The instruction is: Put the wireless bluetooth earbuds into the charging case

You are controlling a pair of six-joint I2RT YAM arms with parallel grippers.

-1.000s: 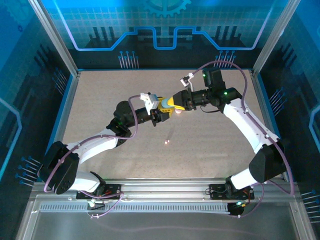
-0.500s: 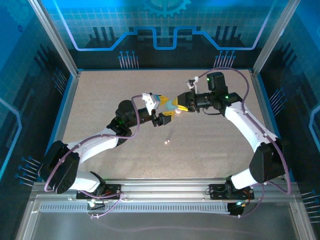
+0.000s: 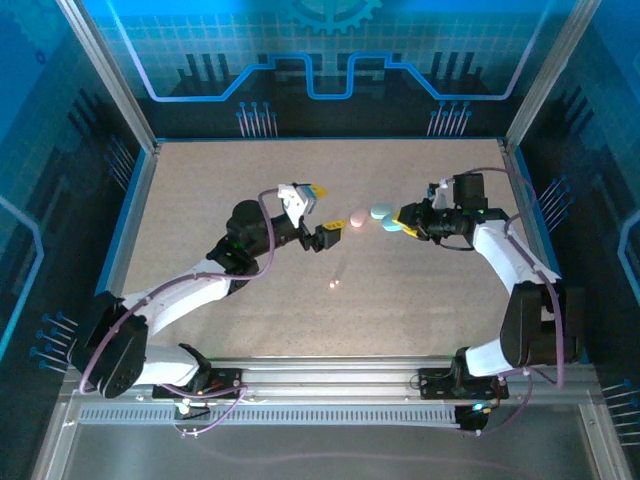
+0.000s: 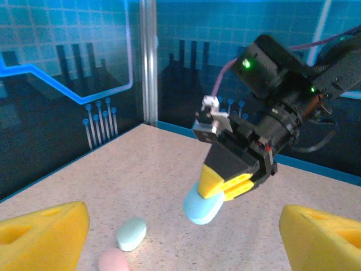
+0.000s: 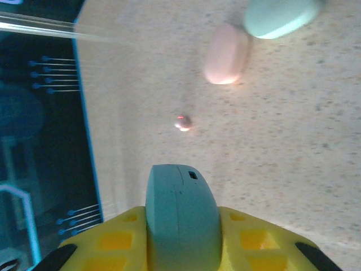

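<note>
A light blue pebble-shaped charging case (image 5: 181, 214) is pinched, lid closed, between the yellow pads of my right gripper (image 5: 181, 240). The top view has this gripper (image 3: 404, 222) at the table's right middle with the case (image 3: 391, 226) sticking out to the left. From the left wrist I see that case (image 4: 202, 206) hanging well above the table. My left gripper (image 3: 325, 210) stands open a short way to the left, nothing between its yellow fingers (image 4: 42, 237). One tiny pink earbud (image 3: 334, 285) lies alone on the table nearer the arms, and shows again as the pink earbud (image 5: 183, 121).
Two more closed cases lie between the grippers: a pink case (image 3: 355, 218) and a mint-green case (image 3: 380, 211), also seen as the pink case (image 5: 227, 53) and the mint case (image 5: 279, 17). Blue glass walls with metal posts ring the speckled table (image 3: 200, 190).
My left gripper has opened and let go of the blue case. The right arm has drawn back to the right with the case, uncovering the pink and mint cases on the table.
</note>
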